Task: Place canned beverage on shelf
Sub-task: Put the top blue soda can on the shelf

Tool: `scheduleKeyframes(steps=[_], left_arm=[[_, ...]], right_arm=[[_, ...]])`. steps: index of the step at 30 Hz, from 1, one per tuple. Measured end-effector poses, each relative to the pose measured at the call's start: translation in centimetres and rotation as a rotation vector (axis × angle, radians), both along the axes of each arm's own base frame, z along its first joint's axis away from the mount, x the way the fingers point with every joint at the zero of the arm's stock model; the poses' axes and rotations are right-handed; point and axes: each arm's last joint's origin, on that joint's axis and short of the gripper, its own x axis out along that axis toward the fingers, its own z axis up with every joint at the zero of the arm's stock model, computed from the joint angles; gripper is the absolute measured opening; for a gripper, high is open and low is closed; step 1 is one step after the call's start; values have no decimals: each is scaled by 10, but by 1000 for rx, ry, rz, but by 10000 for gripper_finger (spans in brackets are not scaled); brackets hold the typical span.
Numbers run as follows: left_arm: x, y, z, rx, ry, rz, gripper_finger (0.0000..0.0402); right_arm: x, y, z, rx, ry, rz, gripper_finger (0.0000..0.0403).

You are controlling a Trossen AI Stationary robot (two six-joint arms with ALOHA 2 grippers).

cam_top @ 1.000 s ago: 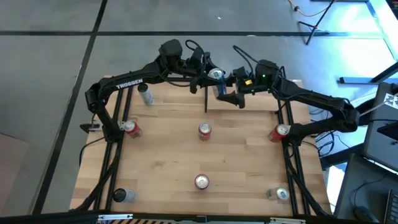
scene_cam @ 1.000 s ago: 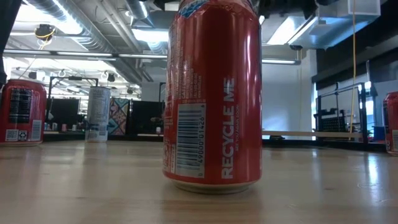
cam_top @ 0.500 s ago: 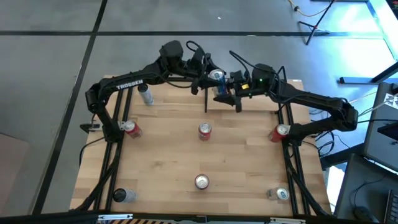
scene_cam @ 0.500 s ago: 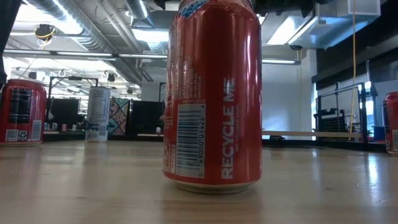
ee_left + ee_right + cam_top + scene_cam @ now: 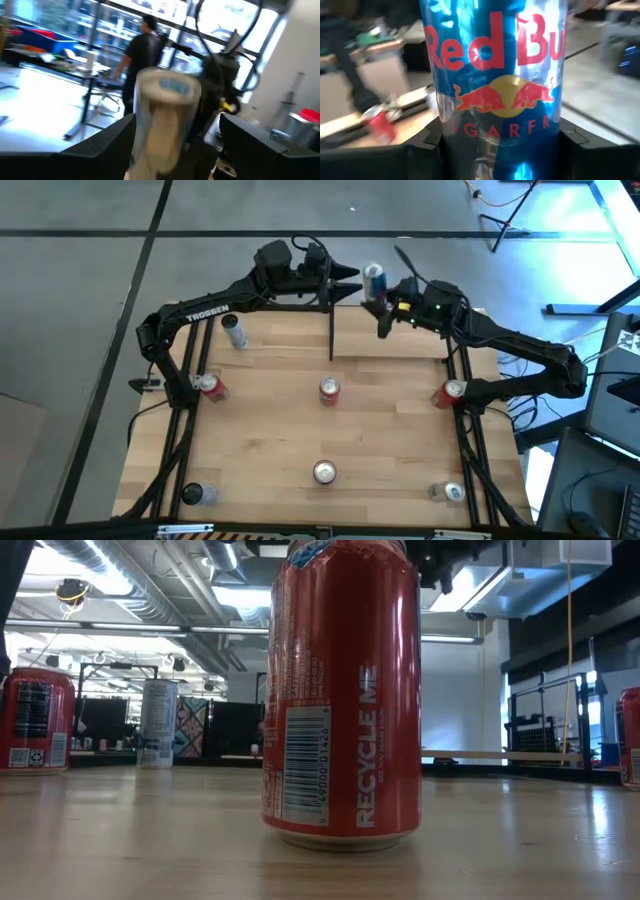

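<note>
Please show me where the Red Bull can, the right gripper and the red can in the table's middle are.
Red Bull can (image 5: 495, 85): right wrist view, on its printed logo.
Right gripper (image 5: 380, 308): high view, between its fingertips, shut on the can.
Red can (image 5: 329, 388): high view, on its top.

The blue can between the right gripper's fingers reads "Red Bu" above a two-bull emblem and "GARFR". The red can on the desk reads "RECYCLE ME". The left arm bears "TROSSEN".
</note>
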Motion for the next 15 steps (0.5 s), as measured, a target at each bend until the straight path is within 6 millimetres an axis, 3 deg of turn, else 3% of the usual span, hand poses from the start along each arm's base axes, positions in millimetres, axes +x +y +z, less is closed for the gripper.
scheduleKeyframes(steps=[8,15], left_arm=[[8,-15,0,55,7,122,276],[11,-14,-3,45,13,200,276]], right_arm=[[16,-6,-2,-19,-59,18,202],[29,-8,-14,4,-30,88,202]])
